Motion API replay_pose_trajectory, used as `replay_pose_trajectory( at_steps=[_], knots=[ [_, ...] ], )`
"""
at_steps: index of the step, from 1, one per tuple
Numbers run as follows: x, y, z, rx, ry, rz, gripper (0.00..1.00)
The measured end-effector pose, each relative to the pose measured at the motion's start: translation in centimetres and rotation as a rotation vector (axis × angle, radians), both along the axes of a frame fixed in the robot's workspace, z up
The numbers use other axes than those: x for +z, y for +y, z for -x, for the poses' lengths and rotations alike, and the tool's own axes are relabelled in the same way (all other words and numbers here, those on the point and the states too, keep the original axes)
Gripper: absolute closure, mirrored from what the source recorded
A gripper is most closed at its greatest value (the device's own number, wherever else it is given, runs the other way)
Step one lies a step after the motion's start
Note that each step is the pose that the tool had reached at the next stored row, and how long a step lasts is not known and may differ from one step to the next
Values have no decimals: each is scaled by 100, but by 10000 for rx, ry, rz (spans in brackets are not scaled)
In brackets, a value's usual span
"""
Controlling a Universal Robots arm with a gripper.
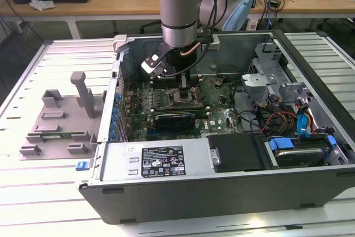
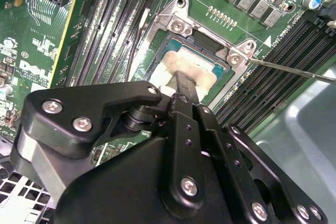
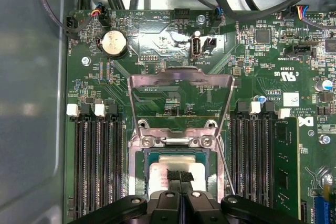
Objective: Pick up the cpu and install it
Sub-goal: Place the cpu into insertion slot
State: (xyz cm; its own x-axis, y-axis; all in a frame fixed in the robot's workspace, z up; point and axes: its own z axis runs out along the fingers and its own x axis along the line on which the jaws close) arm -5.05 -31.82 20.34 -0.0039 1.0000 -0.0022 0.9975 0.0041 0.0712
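I'm down inside the computer case (image 1: 233, 187), gripper (image 3: 180, 176) right over the socket (image 3: 140, 174) on the motherboard (image 3: 262, 72). The cpu (image 3: 160, 174) lies flat in the socket. The fingers (image 2: 185, 90) are drawn together, tips on its pale top, pinching nothing that I can make out. I'd call this the seating step. The cover plate (image 3: 181, 80) stands raised and the lever (image 2: 294, 70) is out, so any next move calls for a gentle, straight touch.
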Motion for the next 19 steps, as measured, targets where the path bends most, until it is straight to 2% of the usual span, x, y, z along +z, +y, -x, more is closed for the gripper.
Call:
replay_pose_trajectory(
  at_steps=[2, 7, 9, 11, 13, 16, 19],
  knots=[
    [6, 1, 0, 0, -4, -6, 89],
    [194, 0, 0, -1, -1, -1, 89],
    [337, 1, 0, 0, -2, -3, 89],
    [423, 1, 0, 0, -1, -1, 89],
    [573, 1, 0, -1, 0, -2, 89],
    [657, 1, 0, -1, -2, -3, 89],
    [657, 1, 0, -1, -1, -3, 89]
  ],
)
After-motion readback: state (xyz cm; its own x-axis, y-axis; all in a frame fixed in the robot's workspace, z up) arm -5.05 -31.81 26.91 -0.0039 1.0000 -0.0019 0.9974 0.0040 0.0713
